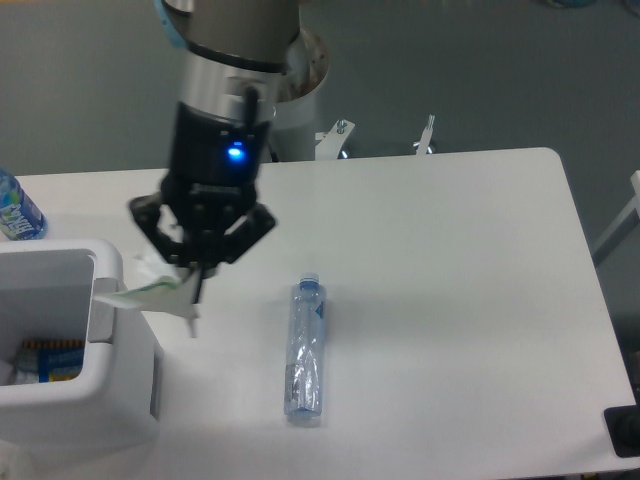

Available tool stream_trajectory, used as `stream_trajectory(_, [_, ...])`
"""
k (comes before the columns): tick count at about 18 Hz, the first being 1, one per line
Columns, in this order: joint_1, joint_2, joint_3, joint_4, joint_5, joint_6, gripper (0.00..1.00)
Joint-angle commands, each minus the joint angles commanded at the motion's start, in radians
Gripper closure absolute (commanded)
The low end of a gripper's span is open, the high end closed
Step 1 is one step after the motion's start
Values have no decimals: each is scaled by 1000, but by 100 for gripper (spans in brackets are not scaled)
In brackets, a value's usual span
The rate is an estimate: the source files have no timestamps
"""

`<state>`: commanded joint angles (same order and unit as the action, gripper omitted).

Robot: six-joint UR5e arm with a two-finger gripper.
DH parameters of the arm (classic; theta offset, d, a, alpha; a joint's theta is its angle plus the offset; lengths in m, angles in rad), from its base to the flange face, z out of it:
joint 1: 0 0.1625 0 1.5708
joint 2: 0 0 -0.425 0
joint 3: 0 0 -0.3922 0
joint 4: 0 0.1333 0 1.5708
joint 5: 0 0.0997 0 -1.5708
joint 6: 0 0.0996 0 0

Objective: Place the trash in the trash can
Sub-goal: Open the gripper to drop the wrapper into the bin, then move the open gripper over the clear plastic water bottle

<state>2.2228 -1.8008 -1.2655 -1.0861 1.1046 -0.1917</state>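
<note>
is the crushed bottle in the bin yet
No, the crushed bottle lies flat on the table, apart from the trash can.

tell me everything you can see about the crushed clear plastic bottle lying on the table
The crushed clear plastic bottle lies flat on the white table, near its front edge and roughly midway across. It is long and narrow, of see-through plastic with a bluish tint, dented and crumpled along its body. Its small cap end points away from the camera and its base towards the front edge. Nothing touches it but the table. The black two-finger gripper, carrying the crumpled white paper wrapper, is well clear of it, over by the white plastic bin.
</note>
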Motion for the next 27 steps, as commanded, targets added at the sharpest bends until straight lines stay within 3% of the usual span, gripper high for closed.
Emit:
stream_trajectory(5, [-67,-31,0,2,-6,-8,96])
stream_trajectory(7, [-81,-52,3,3,-5,1,82])
stream_trajectory(9, [-89,-61,3,24,-5,3,75])
stream_trajectory(10, [-94,-66,5,41,-5,5,60])
stream_trajectory(12, [-94,-69,3,73,3,8,4])
stream_trajectory(14, [-94,-68,5,75,3,8,0])
stream_trajectory(23, [-72,-57,-2,74,9,8,0])
stream_trajectory(27, [-25,-55,9,77,185,8,0])
